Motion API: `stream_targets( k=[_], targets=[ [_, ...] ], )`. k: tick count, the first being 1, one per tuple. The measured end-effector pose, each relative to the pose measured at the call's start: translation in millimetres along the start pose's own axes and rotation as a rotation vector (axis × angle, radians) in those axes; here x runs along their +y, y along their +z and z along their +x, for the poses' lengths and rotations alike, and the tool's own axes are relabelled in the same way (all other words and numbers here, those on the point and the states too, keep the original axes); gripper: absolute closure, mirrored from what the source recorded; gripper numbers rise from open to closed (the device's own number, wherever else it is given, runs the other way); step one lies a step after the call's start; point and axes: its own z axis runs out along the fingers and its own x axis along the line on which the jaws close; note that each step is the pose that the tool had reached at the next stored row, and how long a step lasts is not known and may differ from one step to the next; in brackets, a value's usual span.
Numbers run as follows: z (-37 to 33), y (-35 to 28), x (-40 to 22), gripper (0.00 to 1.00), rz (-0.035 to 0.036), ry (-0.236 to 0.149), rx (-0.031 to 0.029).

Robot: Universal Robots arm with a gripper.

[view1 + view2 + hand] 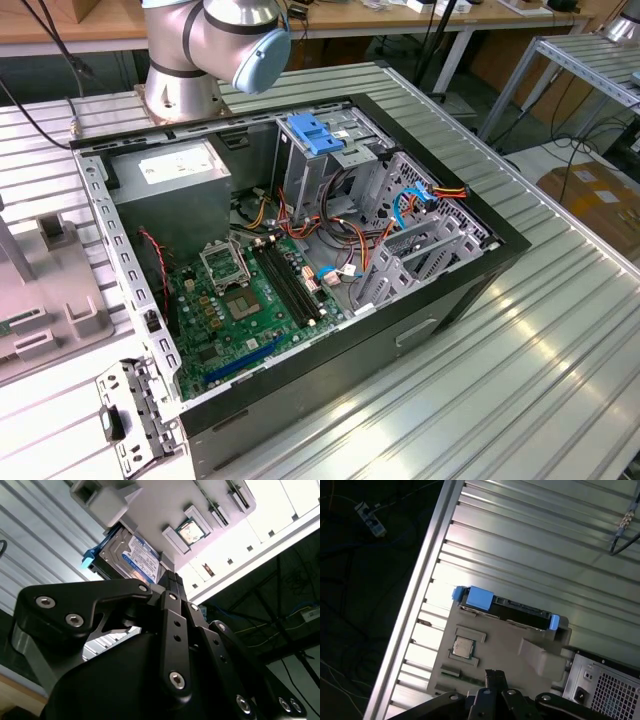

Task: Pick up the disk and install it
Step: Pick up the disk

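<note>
The disk (520, 614) stands on edge in a slot of a grey holder block (495, 650), with blue rails at both ends. In the second wrist view its white-and-blue label (136, 559) faces me, and a blue rail (90, 560) juts out past the holder. My gripper (495, 676) hovers over the holder a short way from the disk, touching neither. Its black fingers (172, 610) meet at the tips, shut with nothing between them (169, 577).
The holder also carries a processor chip (465, 647) and stands on the ribbed aluminium table (530, 545), close to its edge. The open computer case (300, 270) lies beside it, with a drive cage and light-blue latch (315, 133), a grey power supply (170, 185) and a motherboard (240, 300).
</note>
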Motion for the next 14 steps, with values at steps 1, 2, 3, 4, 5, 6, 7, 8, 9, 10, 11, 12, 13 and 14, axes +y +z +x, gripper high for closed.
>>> stream_targets(
  k=[1,2,3,4,5,6,7,8,9,10,11,12,13,14],
  targets=[
    [0.0,0.0,0.0,0.89,-0.0001,-0.005,0.0003],
    [0.0,0.0,0.0,0.89,-0.0002,-0.009,0.0004],
    [0.0,0.0,0.0,0.89,-0.0004,-0.015,0.0007],
    [0.0,0.0,0.0,0.89,-0.0005,-0.02,0.0009],
    [0.0,0.0,0.0,0.89,-0.0006,-0.025,0.0011],
    [0.0,0.0,0.0,0.89,-0.0007,-0.029,0.0013],
    [0.0,0.0,0.0,0.89,-0.0008,-0.033,0.0015],
    [0.0,0.0,0.0,0.89,-0.001,-0.043,0.0019],
    [0.0,0.0,0.0,0.89,-0.0012,-0.047,0.0021],
    [0.0,0.0,0.0,0.89,-0.0013,-0.052,0.0023],
    [0.0,0.0,0.0,0.89,-0.0014,-0.059,0.0027],
    [0.0,0.0,0.0,0.89,-0.0016,-0.064,0.0029],
    [0.0,0.0,0.0,0.89,-0.0016,-0.069,0.0031],
    [0.0,0.0,0.0,0.89,-0.0017,-0.073,0.0033]
  ],
)
